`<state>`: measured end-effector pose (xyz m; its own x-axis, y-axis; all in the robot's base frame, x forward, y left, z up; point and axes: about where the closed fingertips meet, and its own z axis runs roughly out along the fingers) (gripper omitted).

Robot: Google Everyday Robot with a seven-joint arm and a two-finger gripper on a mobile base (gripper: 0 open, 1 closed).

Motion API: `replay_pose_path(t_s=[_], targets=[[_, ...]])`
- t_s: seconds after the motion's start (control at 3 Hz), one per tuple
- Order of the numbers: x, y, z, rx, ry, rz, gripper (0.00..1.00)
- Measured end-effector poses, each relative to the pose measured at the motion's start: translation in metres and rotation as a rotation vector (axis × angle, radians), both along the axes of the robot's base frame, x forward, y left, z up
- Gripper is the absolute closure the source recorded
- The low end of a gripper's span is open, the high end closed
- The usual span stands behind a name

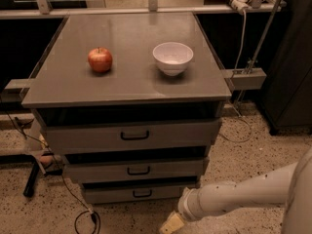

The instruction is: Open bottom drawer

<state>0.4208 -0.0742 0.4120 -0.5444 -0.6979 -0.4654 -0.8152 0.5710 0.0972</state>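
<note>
Approach step: gripper (170, 224) low at the frame's bottom edge, just right of and below the bottom drawer (107, 195), shut at the cabinet's (126, 89) foot. Gripper's spread: cannot tell. Next, I'd say: reach the handle (142, 193), grip, pull straight out

Claw (171, 224): low by floor (243, 155), front-right of bottom drawer (109, 195), near its front; open floor btwn. Drawer handle (142, 193) unblocked from front; mid drawer (97, 172) directly above. Obstacles: cable loop (83, 219) on floor at front-left corner; apple (100, 60), bowl (172, 57) up on counter (126, 87), well apart from claw.
</note>
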Motion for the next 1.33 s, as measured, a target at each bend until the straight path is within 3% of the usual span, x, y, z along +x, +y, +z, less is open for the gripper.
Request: replay_pose_path(t_s=[0.33,0.67,1.0,1.33], targets=[[0.001,0.003,-0.006,0.006,-0.001,0.011,0.0],[0.011,-0.001,-0.038,0.001,-0.022,0.007,0.0],[0.041,-0.015,-0.097,-0.025,-0.057,-0.022,0.0],[0.041,-0.015,-0.097,-0.025,-0.057,-0.022,0.0]])
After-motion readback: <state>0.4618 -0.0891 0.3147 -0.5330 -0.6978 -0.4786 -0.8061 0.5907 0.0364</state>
